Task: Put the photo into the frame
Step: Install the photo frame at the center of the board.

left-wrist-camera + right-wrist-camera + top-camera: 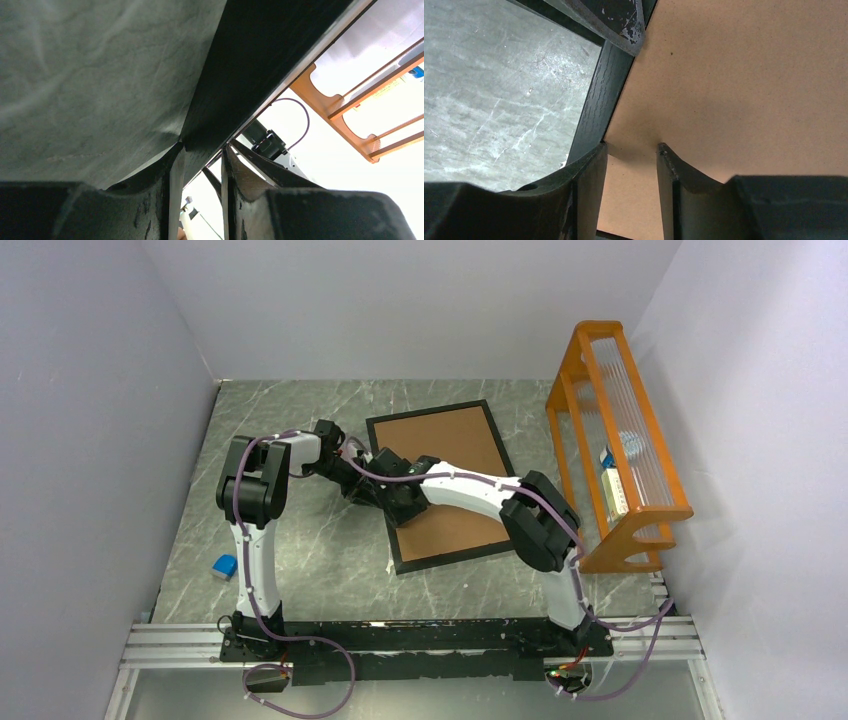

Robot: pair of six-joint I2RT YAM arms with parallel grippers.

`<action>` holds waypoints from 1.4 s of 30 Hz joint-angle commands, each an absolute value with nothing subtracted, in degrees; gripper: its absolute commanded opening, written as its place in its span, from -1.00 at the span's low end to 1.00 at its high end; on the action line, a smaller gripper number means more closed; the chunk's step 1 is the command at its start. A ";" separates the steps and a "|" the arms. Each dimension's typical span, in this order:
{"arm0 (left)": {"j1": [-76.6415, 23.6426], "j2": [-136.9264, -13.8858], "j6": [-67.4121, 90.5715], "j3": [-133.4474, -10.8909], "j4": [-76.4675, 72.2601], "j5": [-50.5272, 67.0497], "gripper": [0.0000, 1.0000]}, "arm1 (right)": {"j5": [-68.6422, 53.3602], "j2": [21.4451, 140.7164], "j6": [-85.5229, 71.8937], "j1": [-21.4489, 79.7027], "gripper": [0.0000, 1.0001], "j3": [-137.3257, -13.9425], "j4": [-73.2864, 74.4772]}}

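The black frame (450, 558) lies on the marble table with a brown backing board (445, 445) filling it. The photo is hidden from every view. My left gripper (374, 484) is shut on the frame's left rail (250, 60), and the black bar runs between its fingers (200, 150). That edge looks raised, and the rack shows beyond it. My right gripper (396, 506) stands open just inside the same rail (599, 105). Its fingertips (631, 146) rest on the backing board (734, 75) with nothing between them. A finger of the left gripper (619, 17) shows at the top.
An orange wooden rack (620, 440) with a clear ribbed sheet and small items stands at the right wall, also seen as the rack (350, 125) from the left wrist. A small blue object (225, 565) lies near the left arm. White walls close in three sides.
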State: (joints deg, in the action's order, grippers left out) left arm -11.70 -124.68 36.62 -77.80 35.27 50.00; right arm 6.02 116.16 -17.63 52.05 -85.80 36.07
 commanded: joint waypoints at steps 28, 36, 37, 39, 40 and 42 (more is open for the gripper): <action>-13.53 -130.12 33.83 -73.66 36.40 31.63 -0.56 | 17.04 115.44 -18.71 47.40 -0.16 -98.89 32.23; -13.54 -129.94 33.92 -73.52 35.90 32.33 -0.55 | 15.22 123.77 -15.59 46.57 0.05 -110.89 28.47; -13.54 -129.91 33.99 -73.45 35.83 32.34 -0.55 | 15.16 125.29 -15.52 46.38 0.07 -112.40 27.70; -13.53 -129.87 33.94 -73.39 35.92 32.38 -0.55 | 15.24 128.15 -15.23 46.04 0.07 -116.34 27.95; -13.53 -129.90 33.86 -73.43 36.02 32.35 -0.55 | 15.71 129.54 -15.08 45.91 0.07 -118.58 28.58; -13.54 -129.82 33.90 -73.38 35.97 32.26 -0.55 | 16.45 132.05 -14.43 45.66 0.06 -121.22 28.41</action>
State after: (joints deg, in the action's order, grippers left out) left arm -11.70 -124.60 36.67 -77.52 34.92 50.19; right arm 14.96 128.44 -16.34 46.48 -114.89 30.24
